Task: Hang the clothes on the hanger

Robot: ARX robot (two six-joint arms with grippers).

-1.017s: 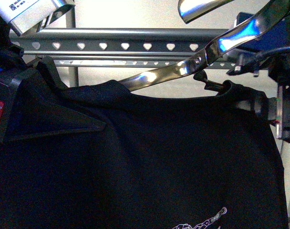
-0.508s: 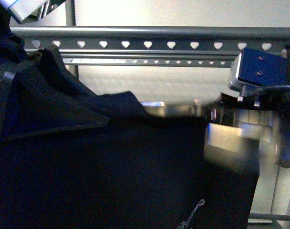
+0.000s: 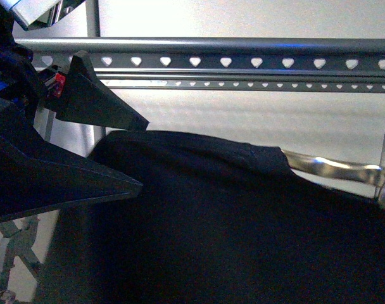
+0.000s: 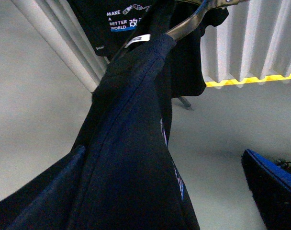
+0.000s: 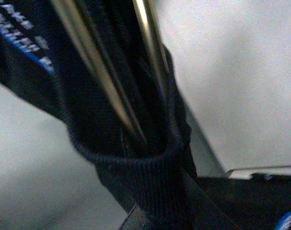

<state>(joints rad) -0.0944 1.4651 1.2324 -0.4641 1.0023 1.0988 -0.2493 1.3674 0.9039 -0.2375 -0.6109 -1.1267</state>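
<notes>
Gone from the front view now is my right gripper [image 5: 170, 211], and the shiny coat hanger [image 3: 332, 168] pokes out lower on the right. My left gripper [image 3: 142, 154] has its two black fingers [image 3: 53, 180] spread wide, with the shoulder of the black T-shirt [image 3: 211, 228] between them. The shirt hangs below the grey rack [image 3: 243, 45], apart from its rail of heart holes. By my right wrist, the ribbed collar [image 5: 136, 167] wraps the hanger's rods. I cannot tell if that gripper is spread or pinching.
</notes>
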